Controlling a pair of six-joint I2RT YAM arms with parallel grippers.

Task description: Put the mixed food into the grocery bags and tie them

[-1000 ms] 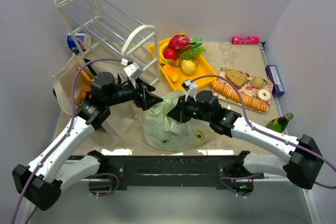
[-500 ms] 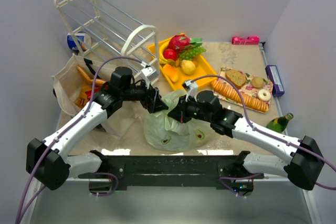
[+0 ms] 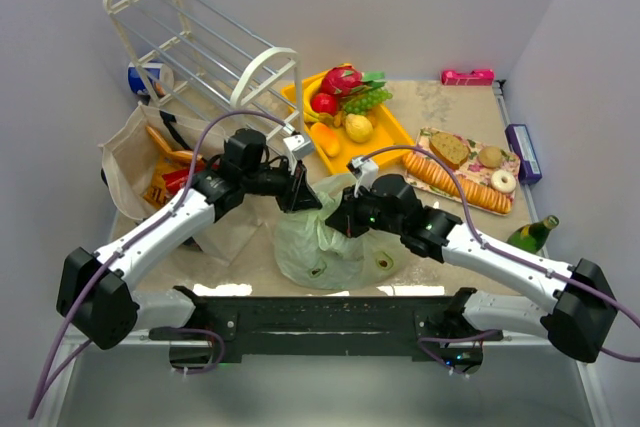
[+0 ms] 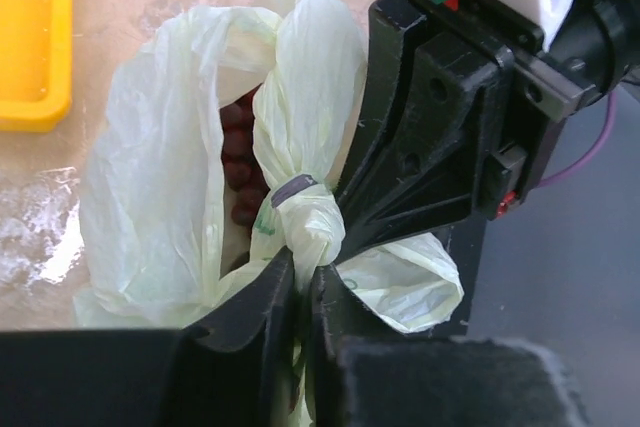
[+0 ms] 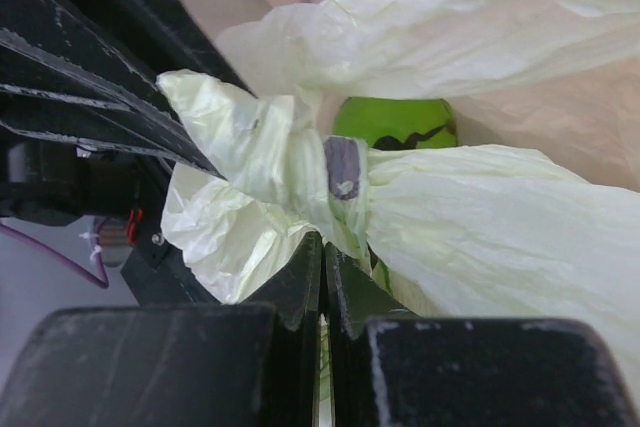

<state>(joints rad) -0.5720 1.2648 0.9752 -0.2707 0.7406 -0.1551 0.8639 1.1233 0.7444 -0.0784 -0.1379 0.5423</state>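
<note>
Pale-green bag [image 4: 150, 197] holds grapes [image 4: 238, 157] (apple [image 5: 395, 119] too).

A: What sits on the worktop [image 3: 440, 102]?
B: Front centre, a pale-green plastic bag [image 3: 318, 247]. To the left, a beige tote [image 3: 122, 157], with a tilted white wire rack [image 3: 266, 50] behind it.
A: And on the right?
B: 2 trays, a yellow tray [image 3: 385, 129] and a patterned bread tray [image 3: 470, 173], plus a green bottle [image 3: 530, 235].

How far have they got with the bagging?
Done: food sits in the green bag and snacks in the tote. In hand: the left gripper and right gripper pinch the green bag's handles, seemingly tying. Left: finishing that knot; perhaps the fruit on the tray.
</note>
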